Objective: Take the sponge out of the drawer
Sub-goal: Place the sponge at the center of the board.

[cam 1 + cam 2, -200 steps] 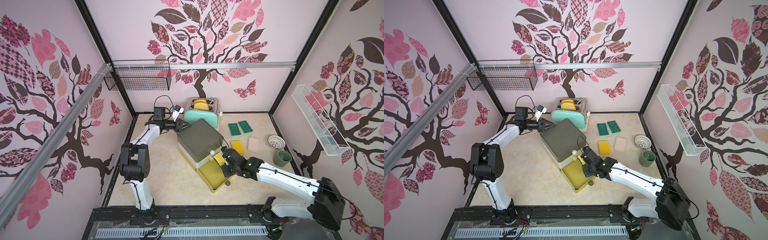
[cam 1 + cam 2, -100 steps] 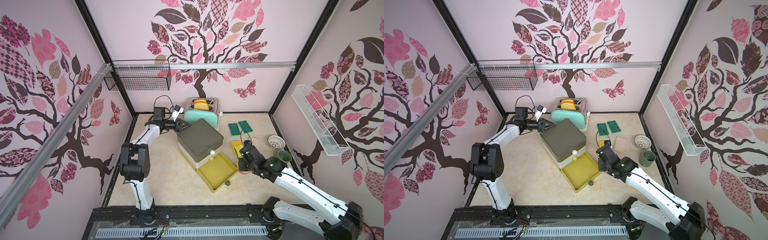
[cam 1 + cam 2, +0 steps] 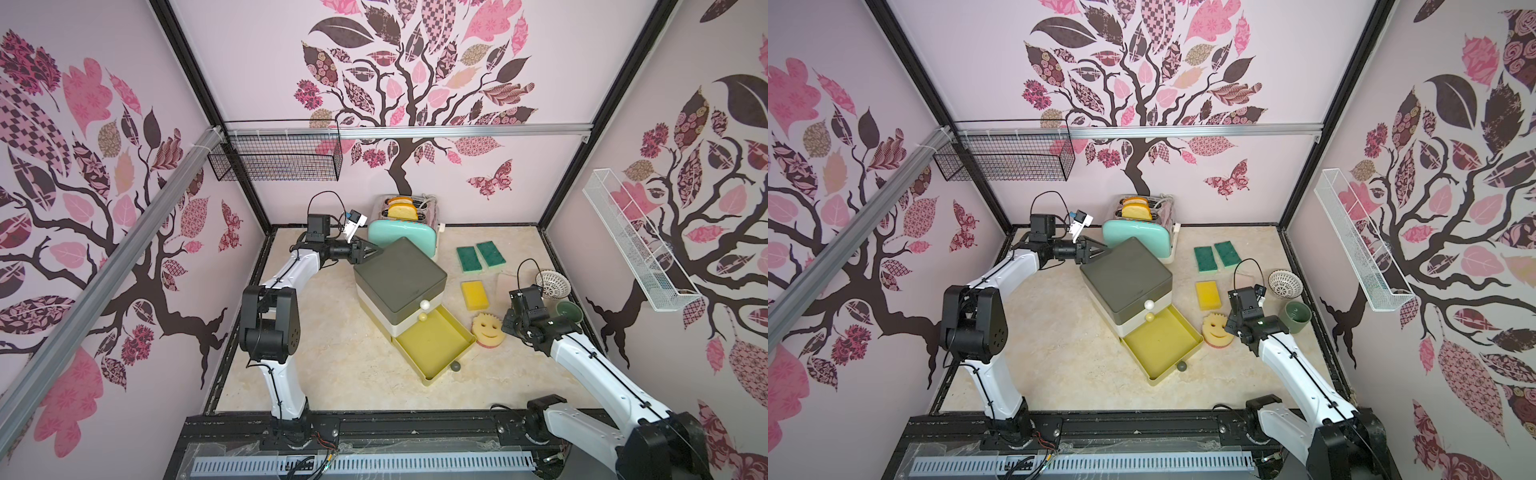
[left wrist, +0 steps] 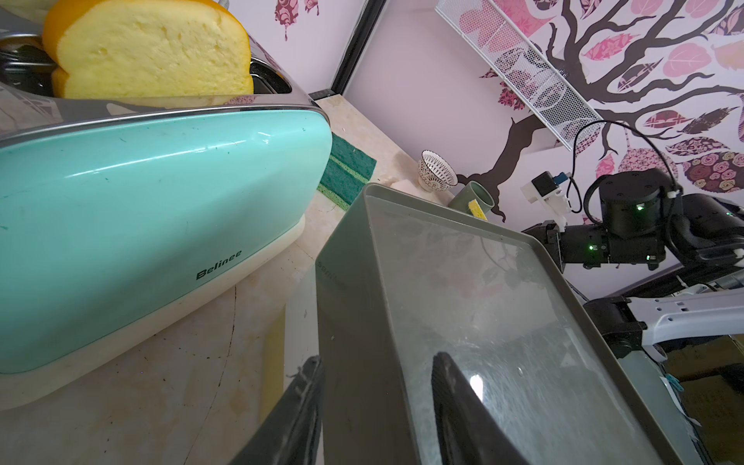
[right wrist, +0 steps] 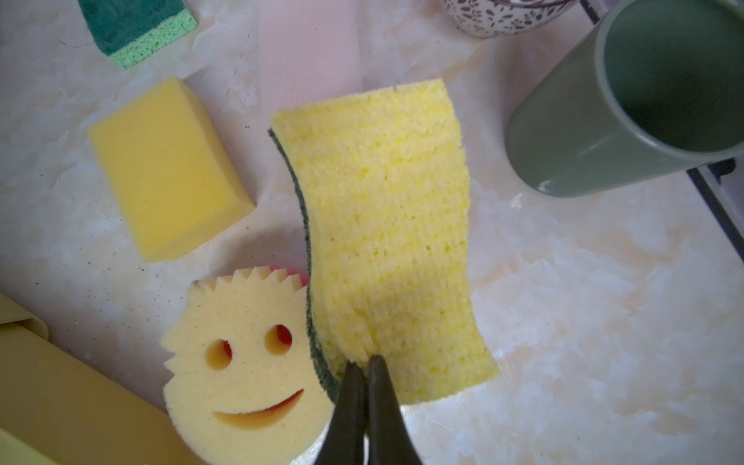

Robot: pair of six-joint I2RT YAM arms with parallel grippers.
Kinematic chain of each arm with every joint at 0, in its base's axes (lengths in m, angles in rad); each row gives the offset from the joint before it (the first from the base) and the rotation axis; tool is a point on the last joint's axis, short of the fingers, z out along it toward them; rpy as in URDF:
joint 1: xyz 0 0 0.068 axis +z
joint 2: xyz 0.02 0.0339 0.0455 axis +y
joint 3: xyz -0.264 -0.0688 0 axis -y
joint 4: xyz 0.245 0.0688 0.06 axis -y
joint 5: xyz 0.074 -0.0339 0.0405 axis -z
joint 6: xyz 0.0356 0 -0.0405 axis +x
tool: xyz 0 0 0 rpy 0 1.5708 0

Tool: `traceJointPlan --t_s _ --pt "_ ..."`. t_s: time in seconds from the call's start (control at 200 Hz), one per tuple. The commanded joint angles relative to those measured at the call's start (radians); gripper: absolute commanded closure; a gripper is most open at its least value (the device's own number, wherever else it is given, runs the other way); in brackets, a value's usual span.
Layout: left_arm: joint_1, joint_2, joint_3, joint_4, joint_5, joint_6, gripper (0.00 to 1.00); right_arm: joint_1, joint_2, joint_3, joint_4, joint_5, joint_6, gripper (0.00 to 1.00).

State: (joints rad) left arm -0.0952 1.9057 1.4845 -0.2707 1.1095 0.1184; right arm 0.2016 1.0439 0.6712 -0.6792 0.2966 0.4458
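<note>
Mint-green toaster (image 3: 402,237) holding yellow bread slices (image 3: 401,210); two green scouring pads (image 3: 481,257); smiley-face sponge (image 3: 487,329); patterned bowl (image 3: 553,284); grey-green cup (image 3: 1297,316).

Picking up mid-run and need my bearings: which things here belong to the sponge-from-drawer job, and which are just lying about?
In play:
- yellow-and-green sponge, pinched in the right end effector
- open yellow drawer
- drawer unit, gripped at a rear corner by the left end effector

Lying about:
- smiley sponge
- yellow block sponge
- two green sponges
- toaster
- green cup
- patterned bowl
</note>
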Motion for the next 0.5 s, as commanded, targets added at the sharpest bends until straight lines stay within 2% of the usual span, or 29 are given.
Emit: traceJointPlan --t_s 0.0,0.195,0.495 --pt "0.001 0.052 -0.044 -0.031 -0.059 0.03 0.54 -0.021 0.034 0.008 0.02 -0.045 0.016 1.0" --pt "0.002 0.05 -0.045 -0.031 -0.061 0.029 0.53 -0.022 0.1 -0.023 0.011 -0.106 0.069 1.0" --pt "0.003 0.049 -0.046 -0.033 -0.059 0.03 0.53 -0.041 0.114 -0.046 0.03 -0.096 0.086 1.0"
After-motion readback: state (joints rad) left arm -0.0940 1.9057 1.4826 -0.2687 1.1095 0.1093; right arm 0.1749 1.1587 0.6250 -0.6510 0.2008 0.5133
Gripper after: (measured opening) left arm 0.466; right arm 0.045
